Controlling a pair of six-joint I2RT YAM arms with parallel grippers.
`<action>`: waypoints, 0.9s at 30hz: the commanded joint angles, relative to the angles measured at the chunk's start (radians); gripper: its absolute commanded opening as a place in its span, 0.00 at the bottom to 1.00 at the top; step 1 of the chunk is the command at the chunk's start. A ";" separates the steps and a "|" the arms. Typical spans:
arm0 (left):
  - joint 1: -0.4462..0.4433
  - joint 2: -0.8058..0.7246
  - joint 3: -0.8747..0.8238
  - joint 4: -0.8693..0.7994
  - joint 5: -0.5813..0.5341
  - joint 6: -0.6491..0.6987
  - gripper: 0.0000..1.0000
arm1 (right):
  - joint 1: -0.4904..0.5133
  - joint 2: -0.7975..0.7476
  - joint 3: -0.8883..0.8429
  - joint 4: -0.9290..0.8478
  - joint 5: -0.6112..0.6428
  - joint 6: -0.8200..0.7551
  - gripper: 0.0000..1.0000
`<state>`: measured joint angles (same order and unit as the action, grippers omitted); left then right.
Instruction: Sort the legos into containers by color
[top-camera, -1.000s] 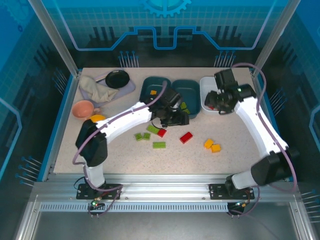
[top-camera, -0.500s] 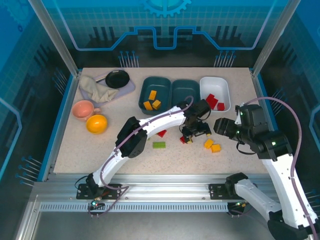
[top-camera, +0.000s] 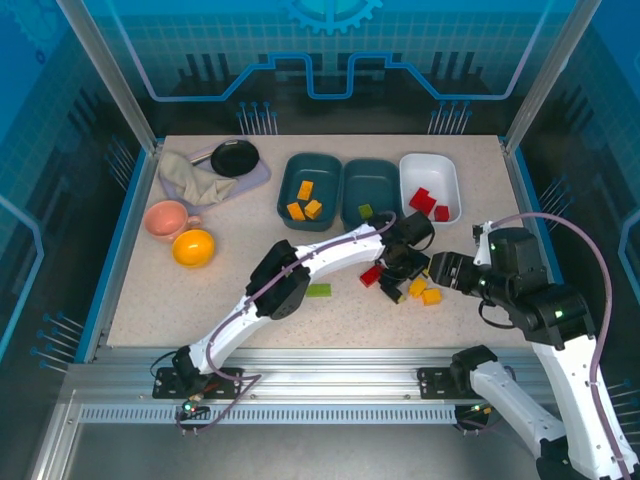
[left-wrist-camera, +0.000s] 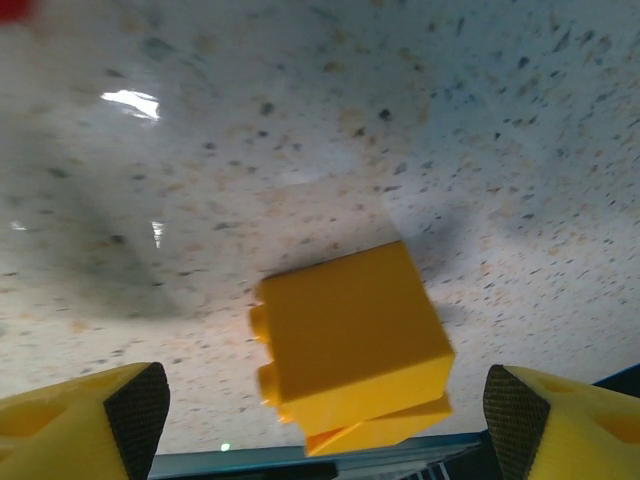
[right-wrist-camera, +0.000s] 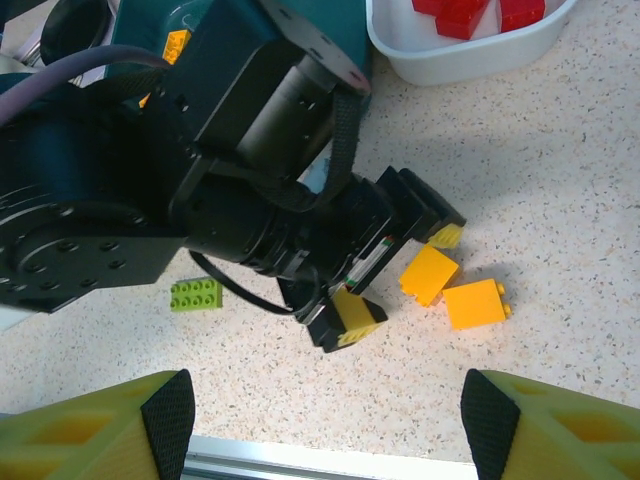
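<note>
Right claw (right-wrist-camera: 328, 425): jaws apart, empty, hovering over near-right worktop. Left claw (top-camera: 404, 284): jaws apart, straddling yellow lego (left-wrist-camera: 350, 340), not clamped; second yellow lego (right-wrist-camera: 476, 303) just beside. Red lego (top-camera: 371, 275) and green lego (top-camera: 319, 290) loose mid-worktop. Step, likely: grasping yellow. Next: close, lift, carry to left teal tray (top-camera: 325, 174), far edge.

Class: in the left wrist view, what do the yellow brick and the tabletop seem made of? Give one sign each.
Yellow brick: likely moulded plastic, smooth, evenly coloured, round studs on one side. Tabletop: perhaps laminate or stone-look composite, pale with dark speckles, glossy enough to mirror a light.
</note>
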<state>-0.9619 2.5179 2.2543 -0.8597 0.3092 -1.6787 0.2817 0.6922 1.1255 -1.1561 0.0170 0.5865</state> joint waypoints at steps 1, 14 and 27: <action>-0.009 0.043 0.071 -0.012 0.030 -0.081 0.83 | 0.011 -0.021 -0.015 -0.026 -0.017 0.001 0.74; -0.023 0.066 0.071 -0.023 0.013 -0.108 0.46 | 0.010 -0.036 -0.015 -0.042 -0.011 0.004 0.73; 0.124 -0.259 -0.074 -0.113 -0.227 0.215 0.36 | 0.011 -0.018 -0.015 0.185 -0.226 -0.069 0.71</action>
<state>-0.9096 2.4149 2.2223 -0.9192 0.1768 -1.5898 0.2817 0.6670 1.1183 -1.0901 -0.0837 0.5541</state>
